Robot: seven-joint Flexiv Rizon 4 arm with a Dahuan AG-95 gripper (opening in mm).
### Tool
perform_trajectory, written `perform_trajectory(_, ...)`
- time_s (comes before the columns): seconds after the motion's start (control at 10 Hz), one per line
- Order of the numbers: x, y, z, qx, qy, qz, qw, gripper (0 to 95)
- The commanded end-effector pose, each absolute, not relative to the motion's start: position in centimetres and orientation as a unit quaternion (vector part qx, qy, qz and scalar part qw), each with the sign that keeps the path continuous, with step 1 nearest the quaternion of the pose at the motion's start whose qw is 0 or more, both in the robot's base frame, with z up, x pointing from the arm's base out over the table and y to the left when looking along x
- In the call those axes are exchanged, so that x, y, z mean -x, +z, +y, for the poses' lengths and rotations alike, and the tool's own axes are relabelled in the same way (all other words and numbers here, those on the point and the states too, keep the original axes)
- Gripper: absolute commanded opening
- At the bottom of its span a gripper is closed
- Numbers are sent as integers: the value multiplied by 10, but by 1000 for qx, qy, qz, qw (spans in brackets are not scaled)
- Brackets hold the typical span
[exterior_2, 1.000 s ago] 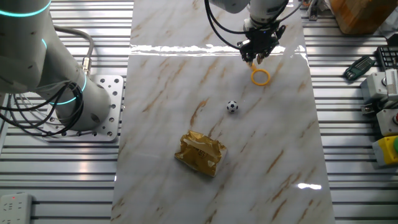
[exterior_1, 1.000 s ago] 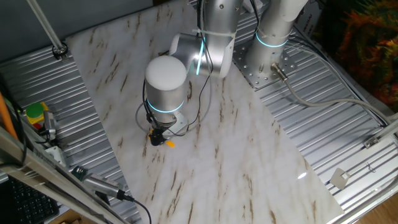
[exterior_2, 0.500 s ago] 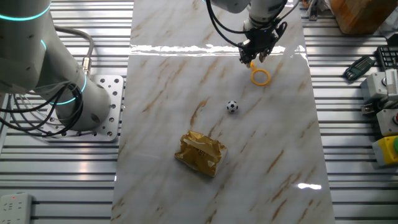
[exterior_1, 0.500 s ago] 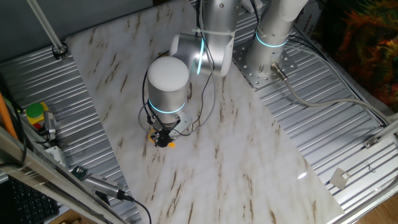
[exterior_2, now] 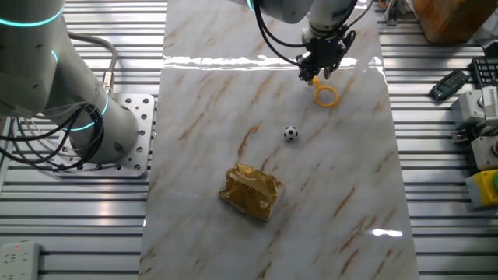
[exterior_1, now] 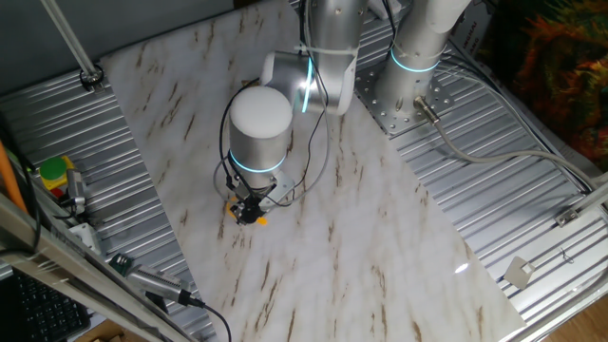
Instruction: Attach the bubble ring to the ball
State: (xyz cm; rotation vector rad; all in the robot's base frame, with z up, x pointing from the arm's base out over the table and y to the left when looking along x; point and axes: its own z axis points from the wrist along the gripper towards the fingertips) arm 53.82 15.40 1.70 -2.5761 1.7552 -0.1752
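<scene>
The bubble ring [exterior_2: 327, 96] lies flat on the marble table [exterior_2: 233, 93] at the far side, its short handle pointing up toward my gripper [exterior_2: 317, 75]. My gripper is low over the handle end, with its jaws standing apart on either side of it. In the one fixed view the gripper [exterior_1: 249, 212] hides most of the ring [exterior_1: 261, 220]; only orange bits show beside it. The ball [exterior_2: 290, 133] rests on the table a short way below and left of the hoop, apart from it. The ball is hidden in the one fixed view.
A crumpled golden foil packet [exterior_2: 250, 190] lies below the ball near the table's middle. My grey arm's base [exterior_2: 70, 117] stands at the left. Tools and a yellow-green block [exterior_2: 484, 187] sit on the ribbed metal at the right.
My gripper has shifted slightly left and lowered onto the ring's handle end. The ring, ball and packet have not moved.
</scene>
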Motion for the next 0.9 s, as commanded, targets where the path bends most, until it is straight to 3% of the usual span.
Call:
perform_trajectory(0.1, -538, 17, 153, 825, -58, 562, 10, 380)
perform_trajectory(0.9, -537, 10, 154, 825, -62, 562, 16, 380)
